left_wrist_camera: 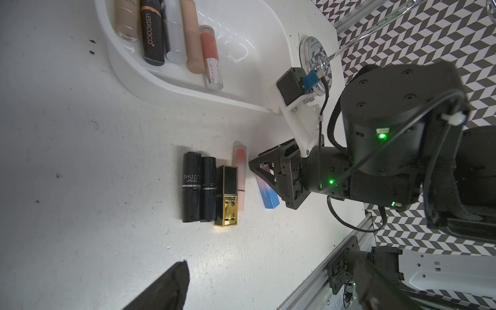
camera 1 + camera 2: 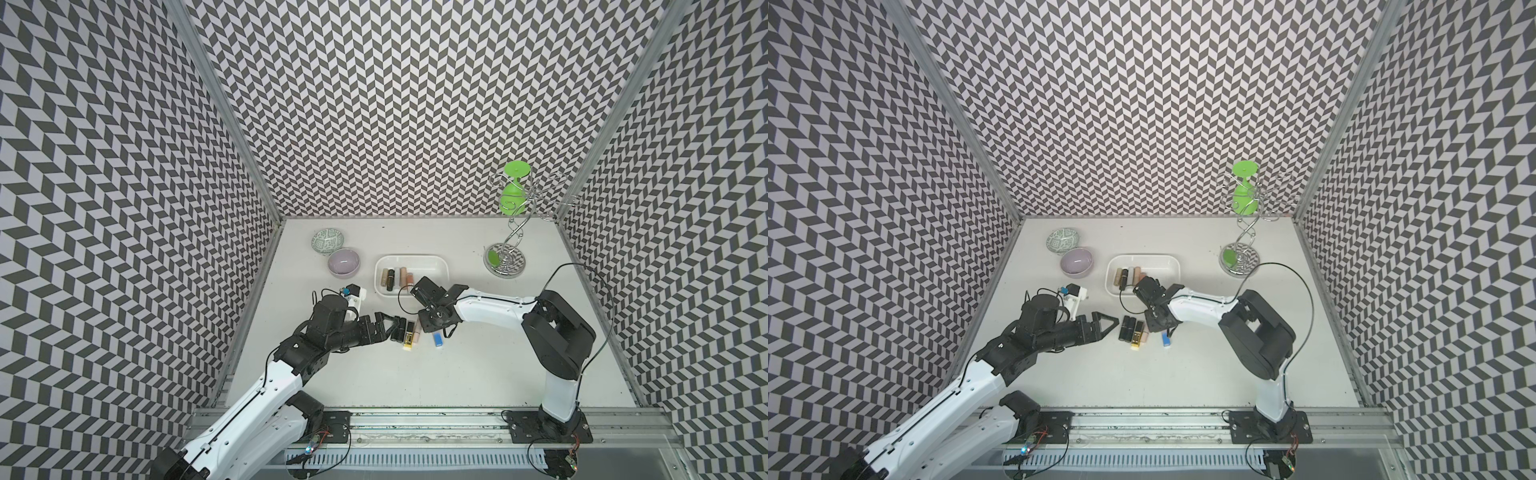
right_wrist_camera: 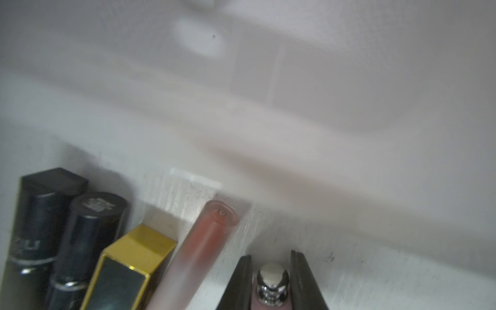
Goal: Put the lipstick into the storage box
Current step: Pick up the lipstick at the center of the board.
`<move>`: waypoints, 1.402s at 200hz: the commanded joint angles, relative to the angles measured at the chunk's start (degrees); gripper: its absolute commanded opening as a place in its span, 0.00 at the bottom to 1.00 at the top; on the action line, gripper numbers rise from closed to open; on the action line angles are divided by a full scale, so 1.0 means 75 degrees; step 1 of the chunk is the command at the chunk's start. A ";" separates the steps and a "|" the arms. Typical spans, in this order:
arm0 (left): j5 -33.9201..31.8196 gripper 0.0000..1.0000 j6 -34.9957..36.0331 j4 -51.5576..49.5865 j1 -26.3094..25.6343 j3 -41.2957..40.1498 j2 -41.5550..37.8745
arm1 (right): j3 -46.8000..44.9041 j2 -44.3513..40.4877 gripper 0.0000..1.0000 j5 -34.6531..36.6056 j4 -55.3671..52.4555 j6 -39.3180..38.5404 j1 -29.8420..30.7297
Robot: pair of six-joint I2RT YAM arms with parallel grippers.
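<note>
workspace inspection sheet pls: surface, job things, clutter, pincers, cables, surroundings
surface: white table, scuffed, with a few dark specks.
job's things: storage box holds five tubes in a row; four lipsticks lie side by side on the table outside it, with a pink-blue tube beside them.
clutter: patterned bowl next to lilac bowl; chrome rack with a green cup hanging on it.
pincers: left pincer open, empty, pointing at the lipsticks; right pincer slightly open around the pink-blue tube's silver-capped end.
cables: black cable arcs off the right arm.
surroundings: chevron walls on three sides; metal rail in front.
</note>
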 commanded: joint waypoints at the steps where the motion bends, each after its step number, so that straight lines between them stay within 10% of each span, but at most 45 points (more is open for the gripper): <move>1: -0.0045 0.99 -0.0055 0.0115 0.0021 -0.0084 -0.0092 | -0.0082 -0.0143 0.40 -0.0120 -0.0021 0.0022 -0.0022; 49: 0.0005 0.99 -0.0125 0.0265 0.0012 -0.0188 -0.0084 | -0.0387 -0.0406 0.51 -0.0350 -0.0088 0.0136 -0.0011; 215: 0.0068 0.99 -0.0310 0.0463 0.0020 -0.0517 -0.0236 | -0.1558 -0.0896 0.38 -0.0464 -0.0162 0.0870 0.0601; 280: 0.0095 0.99 -0.0283 0.0486 0.0022 -0.0448 -0.0173 | -0.1428 -0.1224 0.18 -0.0291 -0.0199 0.0705 0.0604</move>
